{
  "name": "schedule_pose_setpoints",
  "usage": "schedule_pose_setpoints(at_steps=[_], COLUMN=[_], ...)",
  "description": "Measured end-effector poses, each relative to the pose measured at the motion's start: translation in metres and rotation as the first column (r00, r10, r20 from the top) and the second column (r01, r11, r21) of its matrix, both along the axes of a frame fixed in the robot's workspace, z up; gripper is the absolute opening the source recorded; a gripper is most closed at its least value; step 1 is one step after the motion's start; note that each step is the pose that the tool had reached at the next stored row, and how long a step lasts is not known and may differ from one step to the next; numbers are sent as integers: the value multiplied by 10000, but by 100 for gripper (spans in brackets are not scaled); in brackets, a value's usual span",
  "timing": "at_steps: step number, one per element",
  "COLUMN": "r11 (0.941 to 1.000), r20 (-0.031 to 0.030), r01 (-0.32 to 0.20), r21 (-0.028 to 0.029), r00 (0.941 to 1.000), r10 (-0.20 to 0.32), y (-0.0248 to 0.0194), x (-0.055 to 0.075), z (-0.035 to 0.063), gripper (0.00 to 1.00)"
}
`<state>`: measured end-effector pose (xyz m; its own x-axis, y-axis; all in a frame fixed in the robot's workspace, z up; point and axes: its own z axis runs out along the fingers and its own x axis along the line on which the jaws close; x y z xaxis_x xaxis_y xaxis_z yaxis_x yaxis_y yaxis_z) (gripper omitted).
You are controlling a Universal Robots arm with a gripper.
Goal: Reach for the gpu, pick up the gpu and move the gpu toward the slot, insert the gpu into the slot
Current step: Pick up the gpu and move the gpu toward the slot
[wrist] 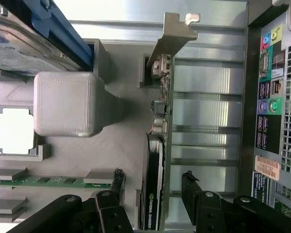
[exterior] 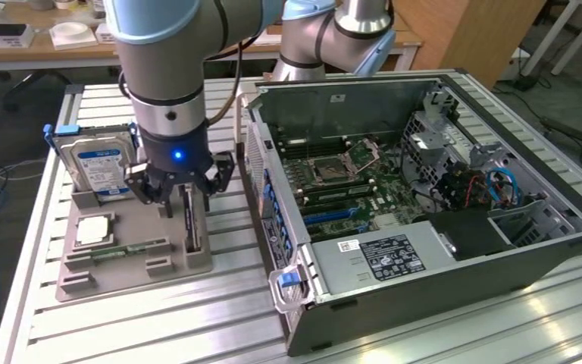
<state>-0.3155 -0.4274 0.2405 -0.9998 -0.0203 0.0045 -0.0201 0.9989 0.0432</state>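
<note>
The gpu (wrist: 154,204), a flat green card with black cooler, stands on edge in a matte grey holder (wrist: 121,141). The vertical arm (exterior: 167,83) holds its black fingers (wrist: 117,182) apart, one on each side of it.

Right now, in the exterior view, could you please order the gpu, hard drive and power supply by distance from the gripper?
1. gpu, between the open gripper's fingers.
2. hard drive, toward the exterior view's left.
3. power supply, inside the case.
</note>
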Motion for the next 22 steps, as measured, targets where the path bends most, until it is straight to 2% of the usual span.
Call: schedule_pose_setpoints(at_steps=[3, 7, 19, 20, 21, 22], r11=[10000, 10000, 10000, 10000, 10000, 10000], r20=[-1, 0, -1, 0, -1, -1], r01=[0, -1, -1, -1, -1, -1], r21=[-1, 1, -1, -1, -1, -1], r00=[10000, 10000, 10000, 10000, 10000, 10000], r10=[0, 1, 1, 1, 1, 1], y=[51, 92, 105, 105, 105, 105], x=[0, 0, 0, 0, 0, 0], z=[-11, -37, -61, -61, -61, -61], gripper=[59, 59, 59, 58, 51, 51])
